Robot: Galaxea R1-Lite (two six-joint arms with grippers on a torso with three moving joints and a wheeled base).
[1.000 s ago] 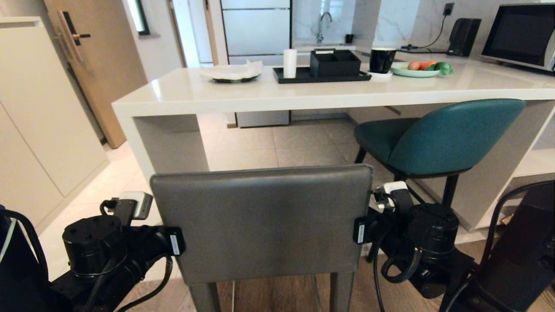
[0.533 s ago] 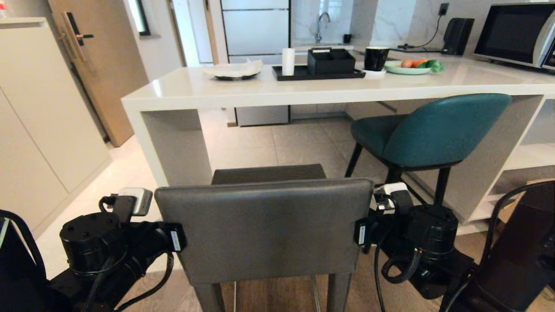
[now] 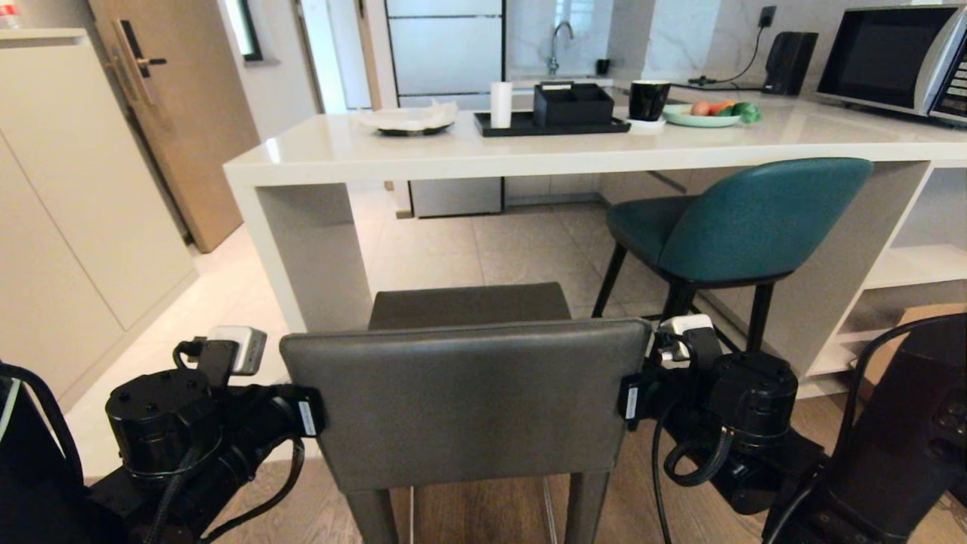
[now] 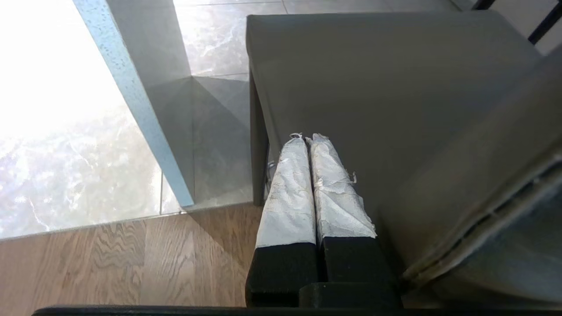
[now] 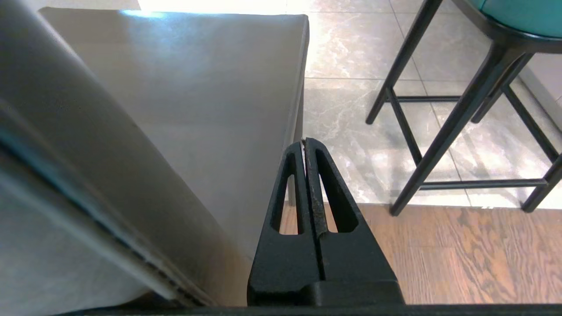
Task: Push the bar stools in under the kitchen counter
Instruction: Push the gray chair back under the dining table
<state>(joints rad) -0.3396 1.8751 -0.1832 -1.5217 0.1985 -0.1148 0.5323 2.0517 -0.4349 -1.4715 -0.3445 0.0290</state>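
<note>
Bracing the grey stool (image 3: 464, 400) between our clenched, empty left gripper (image 4: 312, 145) and right gripper (image 5: 304, 147), short of the counter (image 3: 468, 155), we judge the teal stool (image 3: 744, 219) tucked; next we drive squarely forward.

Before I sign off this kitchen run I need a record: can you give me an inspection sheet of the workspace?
Surface: kitchen counter, glossy white top.
Job's things: grey stool short of the counter, seat not under it; teal stool with its seat partly under.
Clutter: black tray, black cup, plate of food on the counter.
Grippers: left gripper and right gripper both shut, flanking the grey stool's backrest, one at each side.
Cables: black leads looping off both wrists.
Surroundings: microwave, wooden door, tile meeting wood floor.
</note>
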